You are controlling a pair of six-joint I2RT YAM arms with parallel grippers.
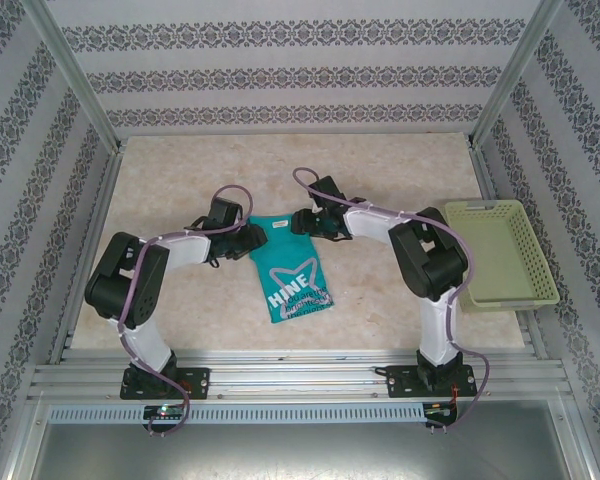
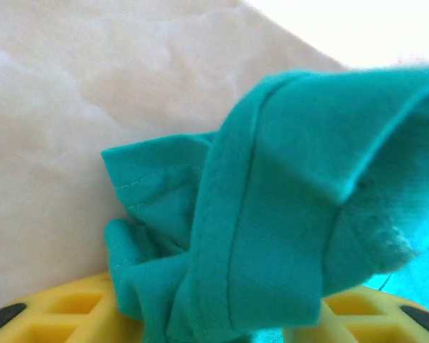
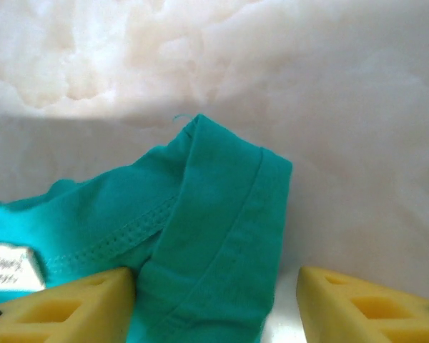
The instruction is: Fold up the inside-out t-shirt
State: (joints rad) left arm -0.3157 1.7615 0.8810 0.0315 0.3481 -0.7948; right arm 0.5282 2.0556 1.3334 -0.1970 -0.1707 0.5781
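Note:
The inside-out t-shirt [image 1: 290,275] is teal-green and lies in a narrow folded strip at the table's middle, with a white print facing up. My left gripper [image 1: 242,240] is at its upper left corner and my right gripper [image 1: 305,222] at its upper right. In the left wrist view a bunched hem of the t-shirt [image 2: 272,236] lies loosely between the spread yellow fingers [image 2: 50,318] of the left gripper [image 2: 211,321]. The right gripper [image 3: 214,307] is open. A seamed fold of the t-shirt [image 3: 214,229] touches its left finger [image 3: 64,307], with a bare gap to the right one. The white neck tag [image 3: 11,266] shows at the left.
A pale yellow-green basket [image 1: 528,262] stands at the table's right edge, partly over it. Patterned walls and metal posts enclose the marbled tabletop [image 1: 180,180]. The right arm's elbow [image 1: 430,255] rises close to the basket.

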